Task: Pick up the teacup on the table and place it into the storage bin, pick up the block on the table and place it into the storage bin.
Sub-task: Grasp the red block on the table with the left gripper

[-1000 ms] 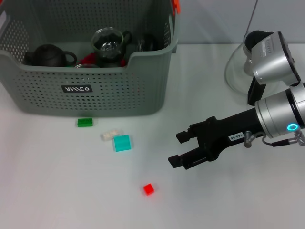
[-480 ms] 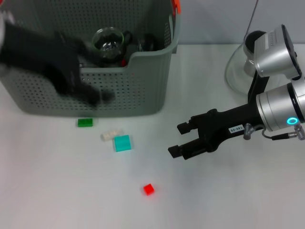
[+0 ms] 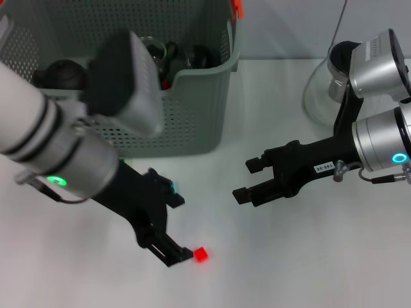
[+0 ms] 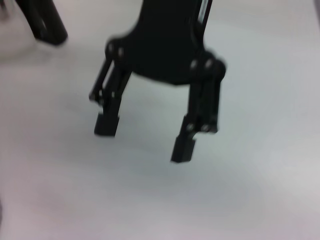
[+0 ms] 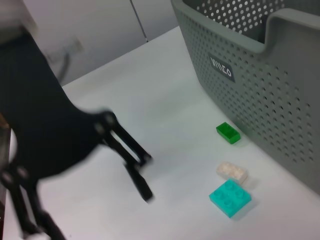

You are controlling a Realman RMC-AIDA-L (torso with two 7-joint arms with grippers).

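Grey-green perforated plastic fills the far left of the table: the storage bin [image 3: 192,109], with dark teaware already lying inside it. In front of it the left gripper [image 3: 168,239] reaches over the tabletop, its fingers spread wide with nothing between them; the left wrist view shows the same open jaws above bare white surface. Past its fingertips, well below them, sits the red block [image 3: 201,254], apart from the bin and nearer the table's front edge. It looks like a small hard plastic brick, so I'd expect it to be light, rigid and rather slick; the flat opposite side walls seem the sensible place to pinch, squarely, since so small a piece could skid or pop out of a skewed grip. The right wrist view shows a green block [image 5: 228,133], a white block [image 5: 231,172] and a teal block [image 5: 230,198] lying close under the bin's front wall. Further right, the right gripper [image 3: 252,179] hovers above the table with its fingers parted and empty, well apart from the red block.
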